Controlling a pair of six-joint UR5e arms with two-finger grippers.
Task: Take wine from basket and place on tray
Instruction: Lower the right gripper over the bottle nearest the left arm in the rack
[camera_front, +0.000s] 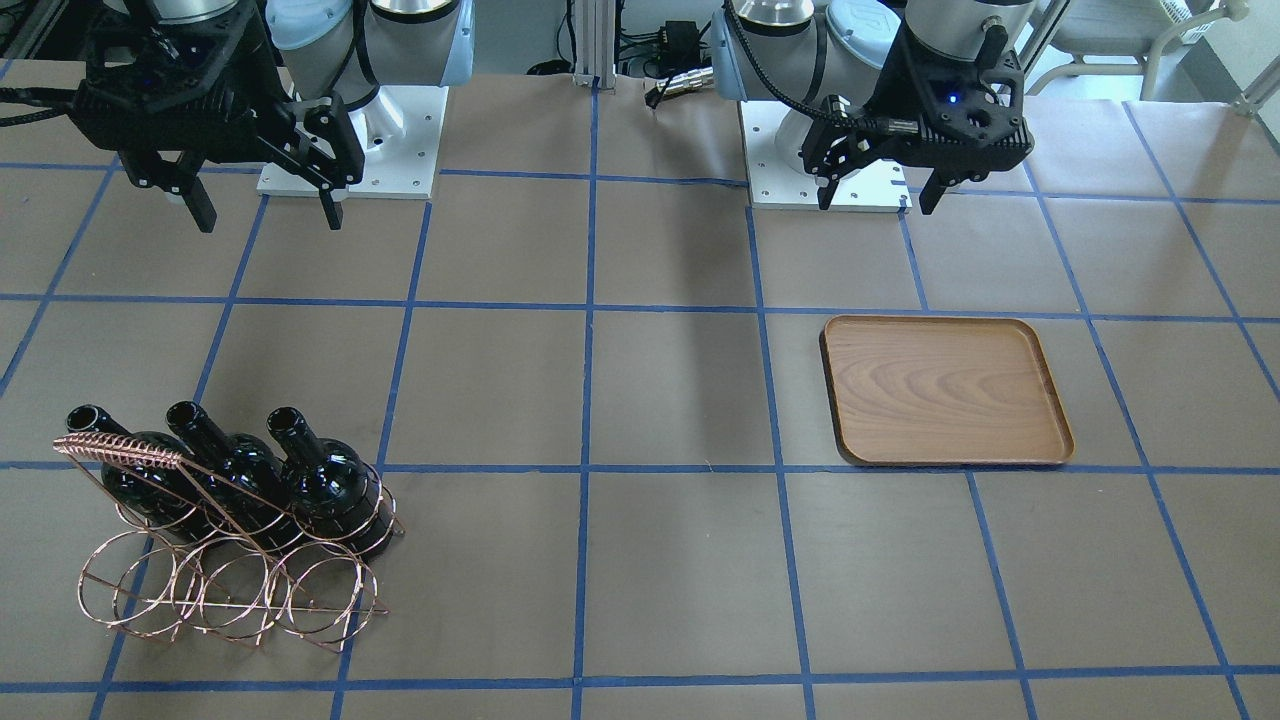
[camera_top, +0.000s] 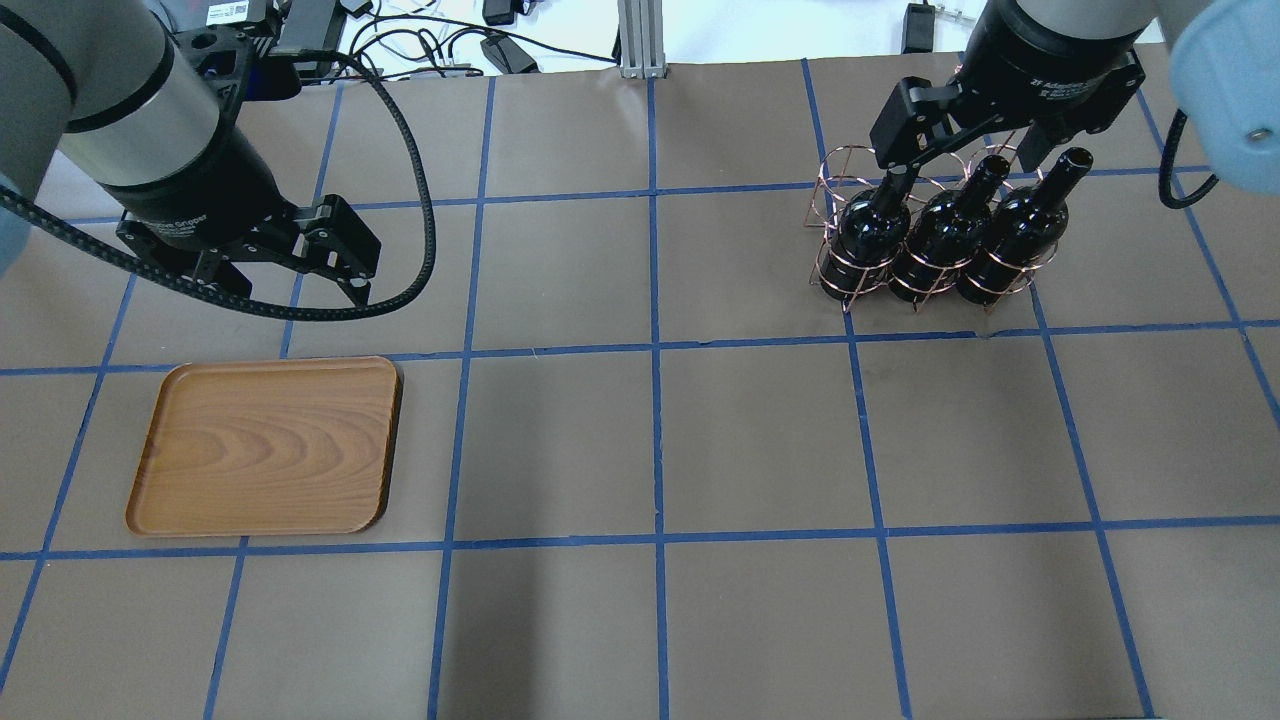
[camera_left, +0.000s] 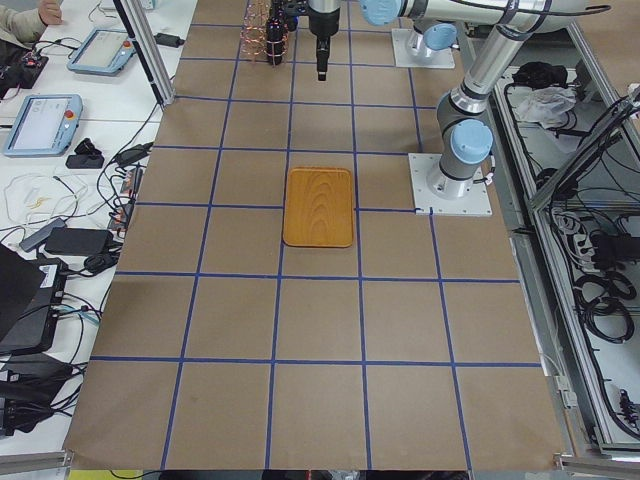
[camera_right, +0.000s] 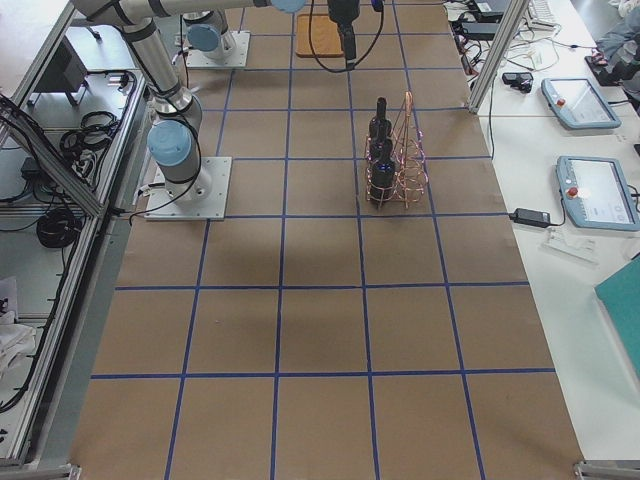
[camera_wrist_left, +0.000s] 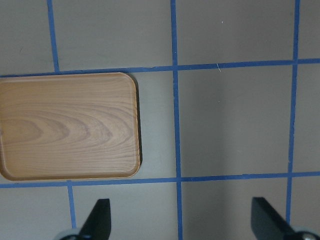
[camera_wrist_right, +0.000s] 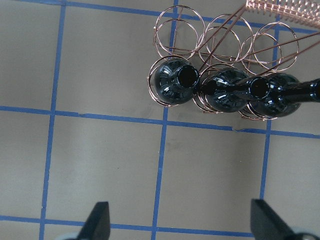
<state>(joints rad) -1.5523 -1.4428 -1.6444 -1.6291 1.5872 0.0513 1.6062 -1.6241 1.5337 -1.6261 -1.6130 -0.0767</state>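
Brown paper-covered table (camera_top: 560, 620), blue tape grid (camera_top: 656, 440); white side bench (camera_left: 112, 100) with teach pendants (camera_left: 40, 120), cables (camera_left: 598, 290).

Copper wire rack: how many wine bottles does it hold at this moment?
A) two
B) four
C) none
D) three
D: three dark glass wine bottles sit side by side in one row of the copper wire rack, and its other row of rings holds none.
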